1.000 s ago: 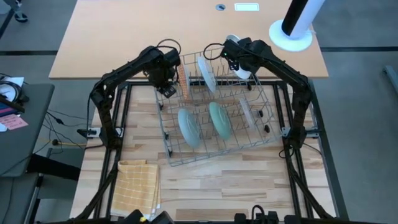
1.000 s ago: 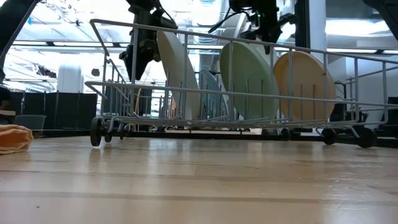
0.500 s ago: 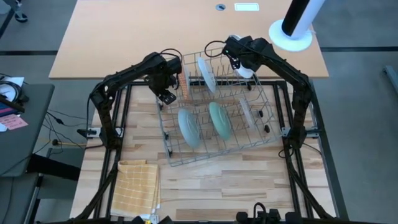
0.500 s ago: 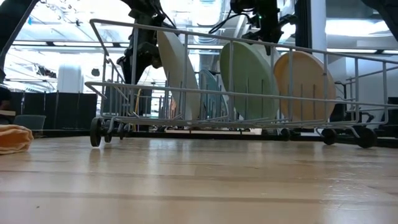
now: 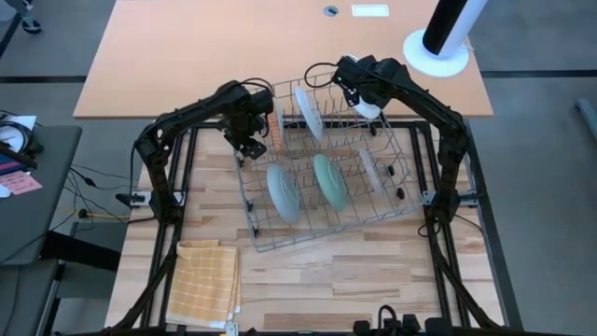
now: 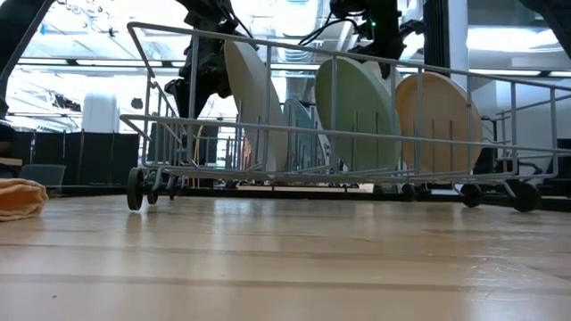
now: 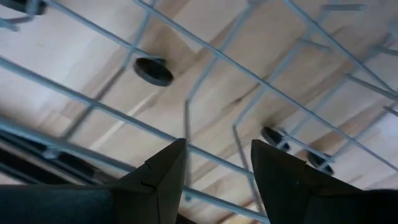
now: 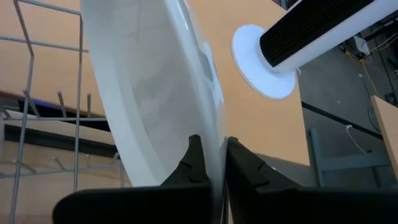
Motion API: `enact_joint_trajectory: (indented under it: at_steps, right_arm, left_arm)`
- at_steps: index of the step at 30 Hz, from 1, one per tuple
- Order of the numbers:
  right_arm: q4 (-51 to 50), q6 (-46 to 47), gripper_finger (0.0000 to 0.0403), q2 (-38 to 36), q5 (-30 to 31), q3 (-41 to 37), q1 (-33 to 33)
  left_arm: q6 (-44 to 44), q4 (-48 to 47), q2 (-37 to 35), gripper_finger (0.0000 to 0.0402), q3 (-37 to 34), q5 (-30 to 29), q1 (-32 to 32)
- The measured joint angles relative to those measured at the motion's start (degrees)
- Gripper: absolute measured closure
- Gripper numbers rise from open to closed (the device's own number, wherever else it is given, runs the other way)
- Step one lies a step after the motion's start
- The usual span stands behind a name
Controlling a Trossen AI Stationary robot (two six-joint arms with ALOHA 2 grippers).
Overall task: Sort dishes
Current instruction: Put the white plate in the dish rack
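Right gripper [image 8: 210, 163] is at the far right corner of the grey wire rack [image 5: 322, 233], fingers pinched on the rim of a white plate [image 8: 155, 93]. The plate stands on edge there, against the rack's far rail; in the high view it shows just under the wrist at [image 5: 366, 109].

Left gripper [image 7: 214, 171] is over the rack's far left corner, fingers apart at a moderate gap, holding nothing. Its wrist view looks down through the rack wires to the wooden table [image 7: 261, 37] and the rack's small black wheels [image 7: 153, 70].

Plates already slotted upright in the rack:
- orange-red patterned plate [image 5: 275, 122], far left, just beside the left gripper
- white plate [image 5: 309, 111], far row, between the two grippers
- two pale teal-green plates, [image 5: 283, 192] and [image 5: 329, 180], side by side in the near row
- beige-grey plate [image 5: 371, 169], right of the teal pair; from the low view it shows at [image 6: 437, 120]

Rack sits skewed on the table. Yellow checked cloth [image 5: 206, 280] lies at the near left, well apart from the rack.
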Motion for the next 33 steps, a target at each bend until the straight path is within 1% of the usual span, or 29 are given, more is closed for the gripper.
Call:
enact_joint_trajectory:
  at_steps: [7, 13, 16, 18, 25, 33]
  right_arm:
    - [0.0, 0.5, 0.0384, 1.0, -0.1, 0.0, 0.0]
    - [0.0, 1.3, 0.0384, 1.1, -0.2, 0.0, 0.0]
    - [0.0, 1.8, 0.0384, 1.1, -0.2, 0.0, 0.0]
    - [0.0, 2.0, 0.0384, 1.1, -0.3, 0.0, 0.0]
    - [-0.4, 2.3, 0.0384, 4.7, -2.2, 0.0, 0.8]
    - [-0.2, 2.9, 0.0384, 3.9, -2.5, 0.0, 1.0]
  left_arm:
    - [-0.8, 0.1, 0.0, 0.0226, 0.0, 2.8, -2.3]
    - [-0.8, 0.2, 0.0, 0.0226, 0.0, 3.3, -4.2]
    - [-0.6, 0.3, 0.0, 0.0226, 0.0, 4.5, -5.1]
    - [-0.6, 0.3, 0.0, 0.0226, 0.0, 4.4, -5.5]
    - [0.1, 0.3, 0.0, 0.0226, 0.0, 4.4, -6.6]
    - [0.1, 0.3, 0.0, 0.0226, 0.0, 4.3, -6.6]
